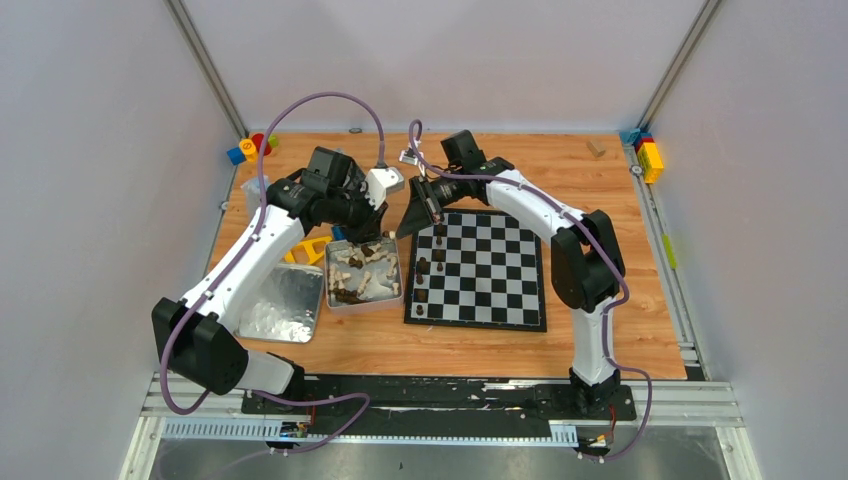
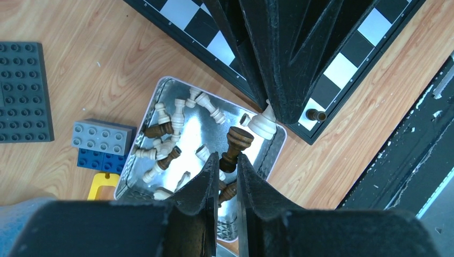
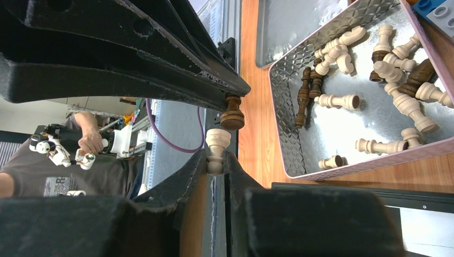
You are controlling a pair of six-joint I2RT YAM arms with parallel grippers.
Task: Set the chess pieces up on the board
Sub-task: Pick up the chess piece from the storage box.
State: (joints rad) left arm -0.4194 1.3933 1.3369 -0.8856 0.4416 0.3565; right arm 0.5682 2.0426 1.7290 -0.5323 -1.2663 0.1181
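The board (image 1: 490,275) lies right of centre, with several dark chess pieces (image 1: 421,295) along its left edge. Both grippers meet above the gap between the board and an open metal tin (image 1: 362,307) of loose cream and brown pieces (image 3: 336,100). My left gripper (image 2: 227,158) is shut on a dark brown piece (image 2: 235,145), held over the tin (image 2: 230,115). My right gripper (image 3: 216,158) is shut on a cream piece (image 3: 217,147), its fingers (image 2: 278,64) crossing just above the board's corner (image 2: 342,69). The two held pieces hang close together without touching.
The tin's lid (image 1: 275,300) lies left of the tin. A dark grey studded baseplate (image 2: 21,91) and grey (image 2: 101,136), blue and yellow bricks sit beside the tin. More bricks lie in the far corners (image 1: 250,148) (image 1: 645,155). A small wooden block (image 1: 596,150) lies behind the board.
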